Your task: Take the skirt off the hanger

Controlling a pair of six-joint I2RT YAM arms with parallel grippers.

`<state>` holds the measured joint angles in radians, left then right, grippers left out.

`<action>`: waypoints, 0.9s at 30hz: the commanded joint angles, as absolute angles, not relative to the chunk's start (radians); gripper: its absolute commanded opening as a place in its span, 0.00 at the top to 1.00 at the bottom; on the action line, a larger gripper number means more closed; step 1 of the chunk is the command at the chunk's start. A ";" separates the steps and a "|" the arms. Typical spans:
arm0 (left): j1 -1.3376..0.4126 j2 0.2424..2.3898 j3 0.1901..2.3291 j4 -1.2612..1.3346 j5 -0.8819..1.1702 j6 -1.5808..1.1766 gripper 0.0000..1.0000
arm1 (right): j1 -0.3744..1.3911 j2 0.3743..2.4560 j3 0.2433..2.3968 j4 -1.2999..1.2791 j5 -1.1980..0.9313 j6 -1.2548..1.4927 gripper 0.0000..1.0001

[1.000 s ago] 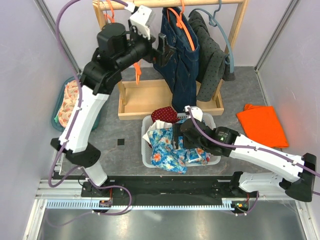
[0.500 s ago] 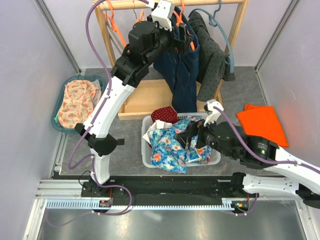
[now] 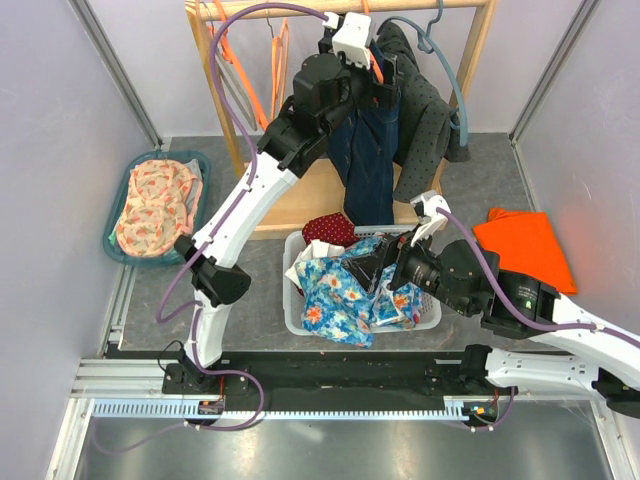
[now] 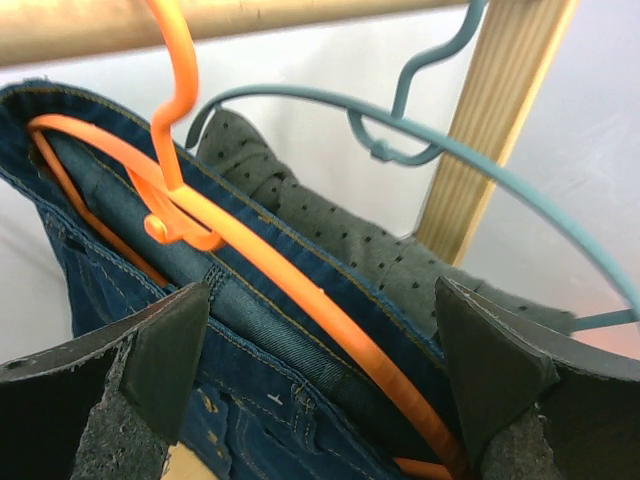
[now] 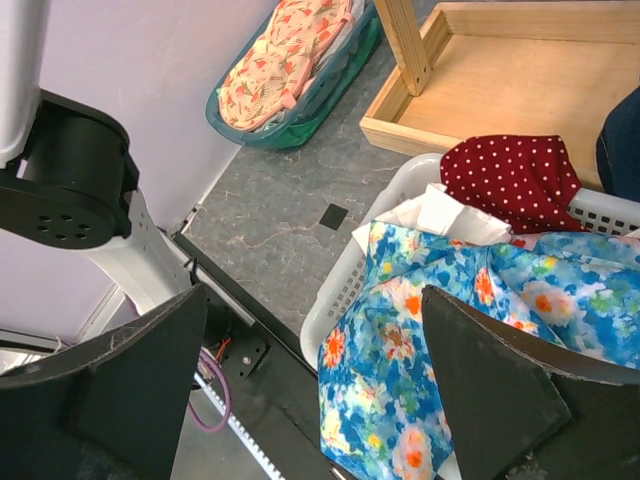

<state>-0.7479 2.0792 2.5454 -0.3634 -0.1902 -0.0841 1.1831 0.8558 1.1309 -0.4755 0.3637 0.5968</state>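
From above, the left gripper [image 3: 385,88] has swung along the wooden rail [image 3: 465,4] to the denim skirt [image 3: 365,150], hung there on a thin orange hanger [image 3: 378,70]; the approach looks nearly done. Its wrist view shows jaws wide and empty, straddling the stiff stitched waistband. In the right wrist view, the right gripper [image 5: 320,370], jaws wide too, hovers over soft floral cloth [image 5: 420,340] in a white lattice basket [image 5: 345,300].
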 commanded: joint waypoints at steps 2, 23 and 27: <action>-0.744 2.089 2.569 -0.385 -0.242 -0.005 0.09 | 1.189 0.848 1.143 -0.440 0.390 0.603 0.07; -0.738 1.936 2.421 -0.422 -0.337 0.103 0.34 | 1.189 0.775 1.034 -0.397 0.449 0.637 0.06; -0.723 1.933 2.410 -0.420 -0.371 0.117 0.34 | 1.187 0.764 1.013 -0.390 0.463 0.629 0.06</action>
<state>-0.7403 1.9648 2.4069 -0.4225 -0.3084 0.0647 1.1831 0.7902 1.0294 -0.4328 0.4259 0.6281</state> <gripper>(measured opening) 0.658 0.939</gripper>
